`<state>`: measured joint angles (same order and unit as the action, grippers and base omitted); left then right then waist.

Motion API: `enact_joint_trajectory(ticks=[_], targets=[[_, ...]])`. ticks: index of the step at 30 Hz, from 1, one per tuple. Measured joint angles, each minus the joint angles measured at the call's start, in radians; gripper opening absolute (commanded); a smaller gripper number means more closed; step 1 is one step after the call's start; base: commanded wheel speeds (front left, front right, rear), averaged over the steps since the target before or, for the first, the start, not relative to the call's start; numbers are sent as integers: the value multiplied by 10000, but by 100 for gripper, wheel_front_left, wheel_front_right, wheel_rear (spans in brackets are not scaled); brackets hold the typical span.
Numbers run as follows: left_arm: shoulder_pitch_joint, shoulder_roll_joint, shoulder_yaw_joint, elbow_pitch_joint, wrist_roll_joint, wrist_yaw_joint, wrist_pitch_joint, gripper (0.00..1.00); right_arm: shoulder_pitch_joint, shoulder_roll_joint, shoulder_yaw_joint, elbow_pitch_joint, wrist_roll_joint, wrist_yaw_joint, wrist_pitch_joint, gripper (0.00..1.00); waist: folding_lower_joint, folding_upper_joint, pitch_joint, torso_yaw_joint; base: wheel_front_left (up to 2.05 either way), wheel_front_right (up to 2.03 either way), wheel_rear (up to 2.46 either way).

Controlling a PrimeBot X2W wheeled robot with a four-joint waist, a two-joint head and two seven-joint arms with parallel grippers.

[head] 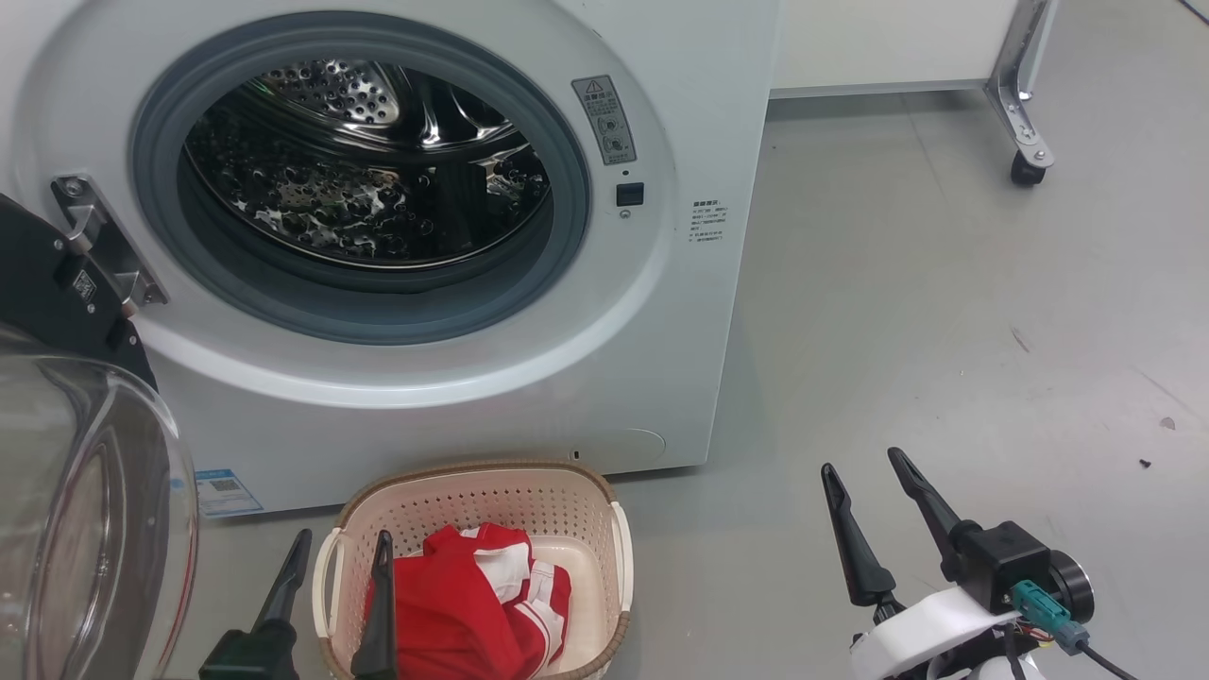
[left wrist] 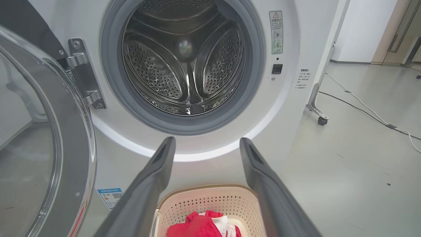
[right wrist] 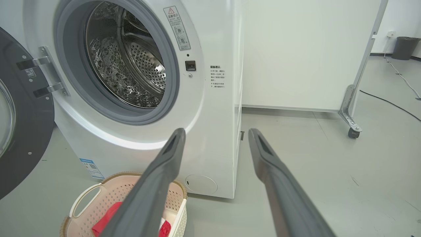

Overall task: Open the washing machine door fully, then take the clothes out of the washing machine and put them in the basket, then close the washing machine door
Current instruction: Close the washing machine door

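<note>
White washing machine point(head: 472, 378), steel drum point(head: 368, 198) exposed, washing machine door point(head: 85, 529) standing wide open at left, cream basket point(head: 491, 505) on floor point(head: 945, 331) in front, red clothes point(head: 463, 604) inside it, left gripper point(head: 342, 538) above basket, right gripper point(head: 861, 463) over floor, both with fingers spread, holding nothing.

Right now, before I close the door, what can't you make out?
Washing machine door: cut off by the head view's left edge.
Clothes in the basket: partly hidden behind the left hand, head view.
Printed text on the washing machine: too small to read.
</note>
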<state>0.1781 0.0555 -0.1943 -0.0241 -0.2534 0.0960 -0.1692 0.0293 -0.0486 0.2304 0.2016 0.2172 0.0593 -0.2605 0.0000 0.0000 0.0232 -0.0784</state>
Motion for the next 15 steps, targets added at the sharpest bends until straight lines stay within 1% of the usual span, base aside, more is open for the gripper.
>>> enact_joint_trajectory(ticks=[7,15], targets=[[107,21,4,-238,19,0,107,100,0,4,-2,-12,0,0,0,100,0,0,-8,-24,-26,26,0],[118,42,10,-497,102,46,221,100,0,8,-4,-23,0,0,0,100,0,0,-5,-43,-55,55,0]])
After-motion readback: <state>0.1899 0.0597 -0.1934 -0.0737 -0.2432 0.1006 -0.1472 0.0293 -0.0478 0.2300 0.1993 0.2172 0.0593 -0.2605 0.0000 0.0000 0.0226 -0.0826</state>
